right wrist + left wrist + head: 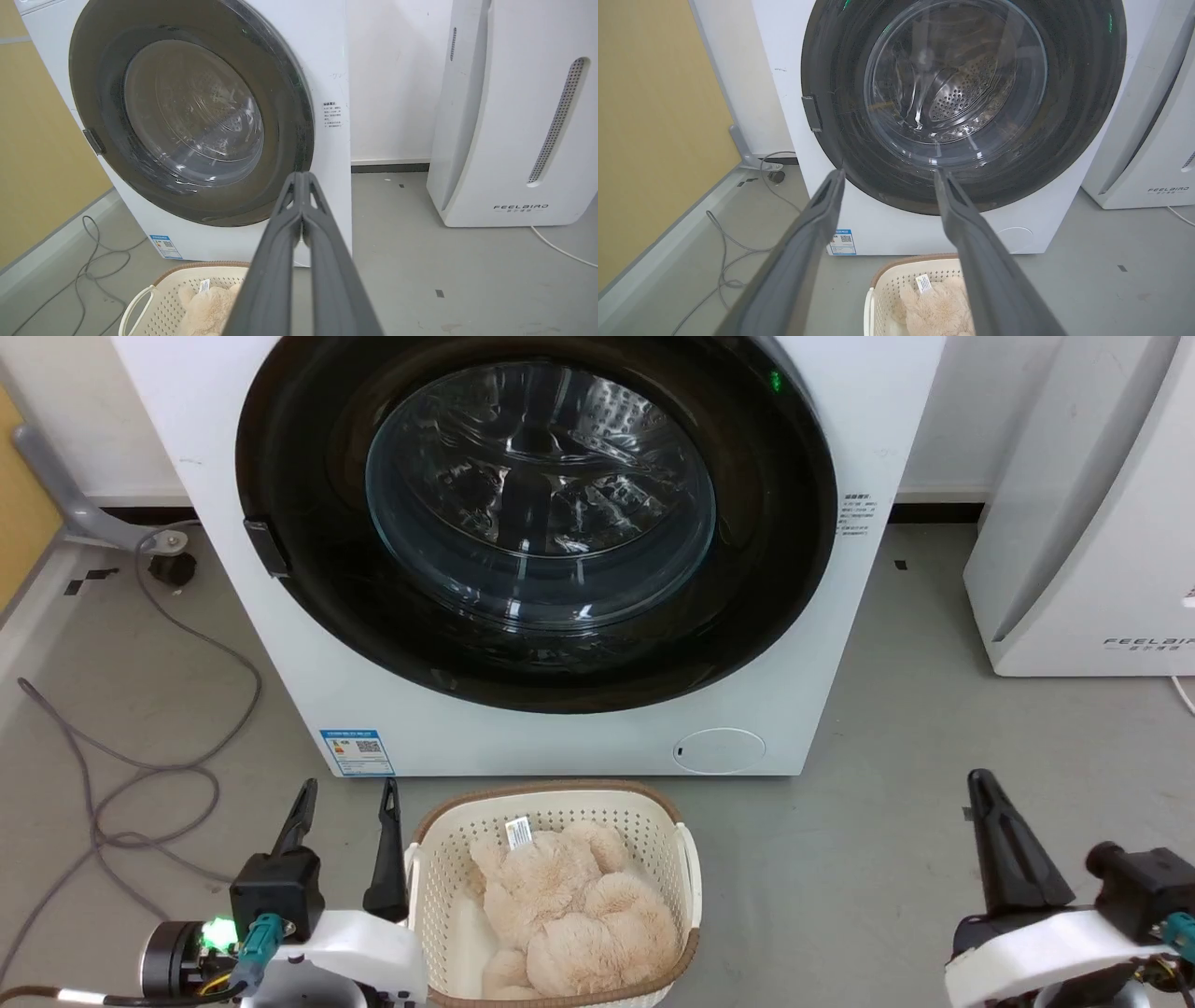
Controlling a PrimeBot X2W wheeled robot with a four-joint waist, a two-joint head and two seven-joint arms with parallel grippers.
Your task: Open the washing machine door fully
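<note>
The washing machine (280, 691) stands front-on, its top cut off by the upper edge of the head view. The washing machine door (766, 569) lies closed and flush against the machine's front, and the perforated steel drum shows dimly through its glass bowl. A small dark latch (266, 547) sits on the door's left edge. A green light (775, 379) glows near the door's upper right rim.

At the machine's lower left corner is a blue label sticker (357, 752) with a QR code; its print is too small to read. To the right of the door, a block of small dark text (854, 515) is also unreadable. A round cap (719, 750) sits low on the machine's front, right of centre.

To the right of the machine stands a white appliance (504, 140). Its lettering (521, 207) begins "FEEL" and looks like "FEELBIRD"; the line beneath cannot be made out.

Just in front of the machine is a cream basket (551, 800) holding a beige plush toy (579, 915) with a small white tag (518, 832) whose print is illegible. Grey cables (140, 775) trail over the floor to the machine's left.

The left gripper (348, 786) hovers in front of the machine's lower left corner, beside the basket, fingers spread apart and empty. The right gripper (302, 176) is low, off the machine's right side, tips pressed together around nothing.
</note>
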